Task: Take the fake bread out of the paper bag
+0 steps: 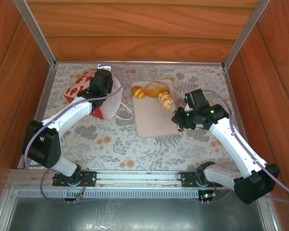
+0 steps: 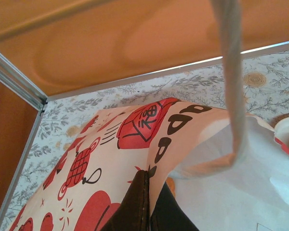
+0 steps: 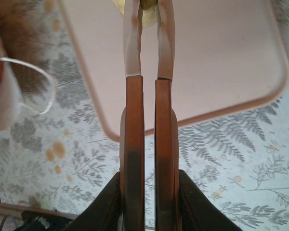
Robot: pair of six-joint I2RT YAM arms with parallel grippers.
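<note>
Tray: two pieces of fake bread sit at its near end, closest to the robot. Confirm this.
Wrong end. Two pieces of fake bread sit at the far end of the tray, away from the robot. The top external view shows it.

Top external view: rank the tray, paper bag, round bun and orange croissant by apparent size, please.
1. tray and paper bag: look alike, and the bag is partly hidden, so no ranking between them
2. round bun
3. orange croissant

walls (image 1: pixel 135 29): reddish wood panels, 3 sides
frame (image 1: pixel 36 31): alu posts at back corners
table (image 1: pixel 115 144): grey floral cloth w/ orange blooms
</note>
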